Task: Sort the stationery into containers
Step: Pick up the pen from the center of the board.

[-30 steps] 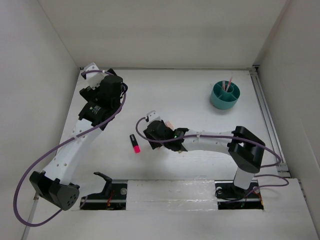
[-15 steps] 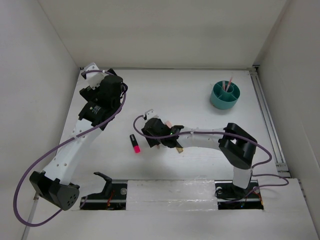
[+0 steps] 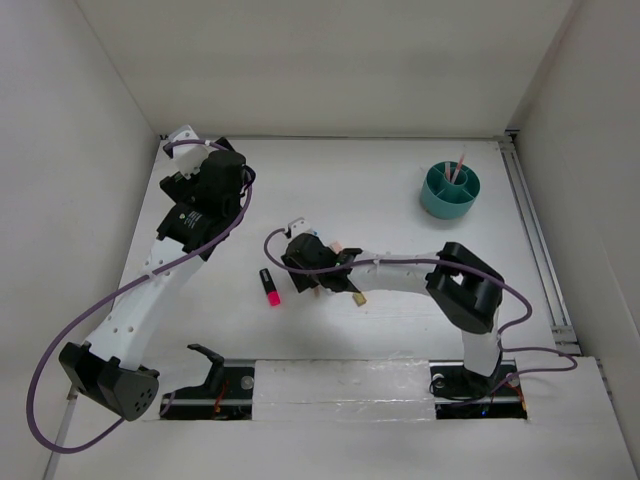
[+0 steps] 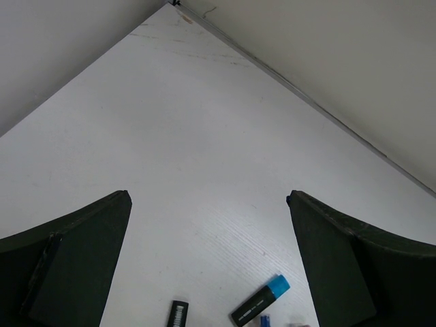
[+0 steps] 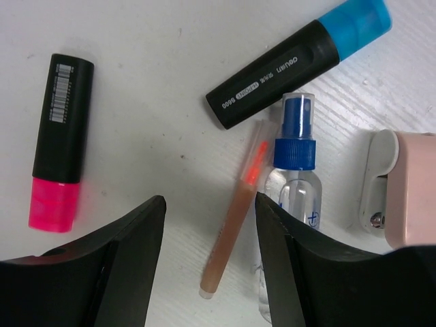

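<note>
Now left fingers gape wide, empty; right fingers, parted, straddle the pencil.

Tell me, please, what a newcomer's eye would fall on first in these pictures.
The bright cluster under the right gripper near the table's middle stands out first: a pink-capped marker, a blue-capped marker, a thin orange pencil below the open jaws, and a small spray bottle beside it. Next comes the teal organiser at the far right, a pink pencil standing in it. The left gripper hangs wide open at the far left.
</note>
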Robot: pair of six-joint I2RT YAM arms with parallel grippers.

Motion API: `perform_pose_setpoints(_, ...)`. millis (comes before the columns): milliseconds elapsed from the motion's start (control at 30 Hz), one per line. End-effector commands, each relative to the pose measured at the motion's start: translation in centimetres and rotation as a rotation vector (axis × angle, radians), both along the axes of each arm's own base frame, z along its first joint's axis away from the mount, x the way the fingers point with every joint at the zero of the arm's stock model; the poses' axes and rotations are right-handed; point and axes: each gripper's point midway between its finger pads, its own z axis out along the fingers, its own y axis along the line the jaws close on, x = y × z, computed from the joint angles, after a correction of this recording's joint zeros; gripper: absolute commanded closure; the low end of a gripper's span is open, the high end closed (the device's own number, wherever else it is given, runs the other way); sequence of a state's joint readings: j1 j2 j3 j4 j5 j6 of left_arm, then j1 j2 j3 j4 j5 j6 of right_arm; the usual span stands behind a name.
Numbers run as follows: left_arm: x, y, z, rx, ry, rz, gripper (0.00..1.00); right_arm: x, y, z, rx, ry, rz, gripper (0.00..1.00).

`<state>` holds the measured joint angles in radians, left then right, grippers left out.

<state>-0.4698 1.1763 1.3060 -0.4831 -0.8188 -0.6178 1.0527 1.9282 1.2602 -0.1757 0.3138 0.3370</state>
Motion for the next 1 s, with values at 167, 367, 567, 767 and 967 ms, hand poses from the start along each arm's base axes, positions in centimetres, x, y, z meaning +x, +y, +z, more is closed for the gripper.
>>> perform_pose_setpoints(167,0.2,-0.1,1.9,-0.008,-0.043,-0.009,0.00,1.4,2.2,1.1,0.061,-0.025,-0.008,0.40)
perform_pose_setpoints(367,0.3,-0.4,2.0,-0.011,-0.044,-0.028,0.00,1.4,2.1,0.6,0.051,-0.020,-0.008,0.40)
perform_pose_setpoints(567,0.4,-0.6,2.1,-0.019,-0.051,-0.036,0.00,1.6,1.7,0.5,0.036,-0.028,-0.021,0.40)
perform_pose_setpoints(767,0.4,-0.6,1.7,-0.015,-0.042,-0.036,0.00,1.9,0.8,-0.1,0.003,-0.025,-0.043,0.40)
perform_pose_setpoints(967,0.4,-0.8,1.7,-0.018,-0.041,-0.045,0.00,2.0,0.3,-0.3,-0.015,-0.026,-0.064,0.40)
